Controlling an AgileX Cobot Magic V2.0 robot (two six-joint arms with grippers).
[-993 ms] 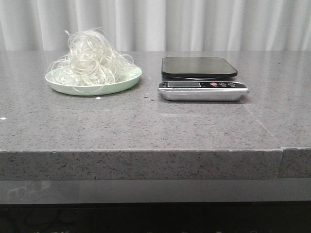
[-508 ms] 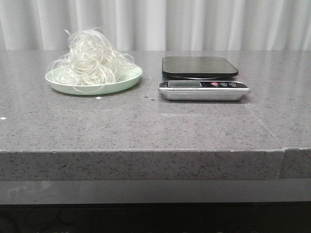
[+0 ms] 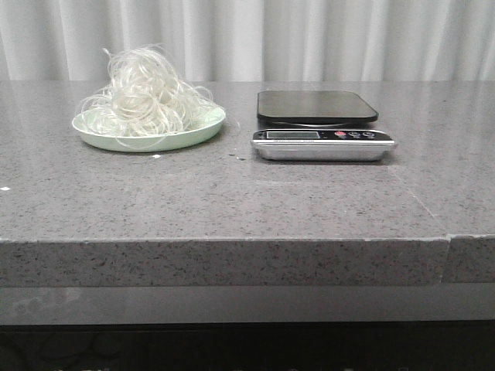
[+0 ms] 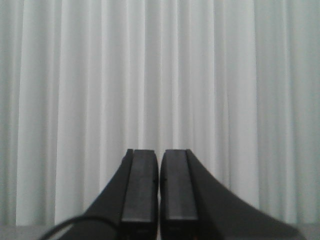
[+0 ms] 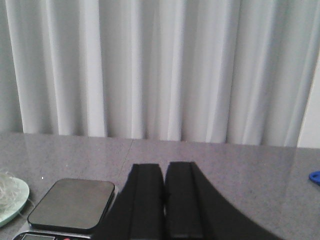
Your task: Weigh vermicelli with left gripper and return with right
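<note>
The vermicelli, a fluffy mound of whitish strands, lies on a pale green plate at the back left of the table. A kitchen scale with a black platform and silver front stands to its right, and also shows in the right wrist view. Neither gripper shows in the front view. My left gripper is shut and empty, facing the white curtain. My right gripper is shut and empty, above the table to the right of the scale. The plate's edge shows in the right wrist view.
A white curtain hangs behind the grey stone table. A seam runs through the table top at the right. A small blue object lies at the edge of the right wrist view.
</note>
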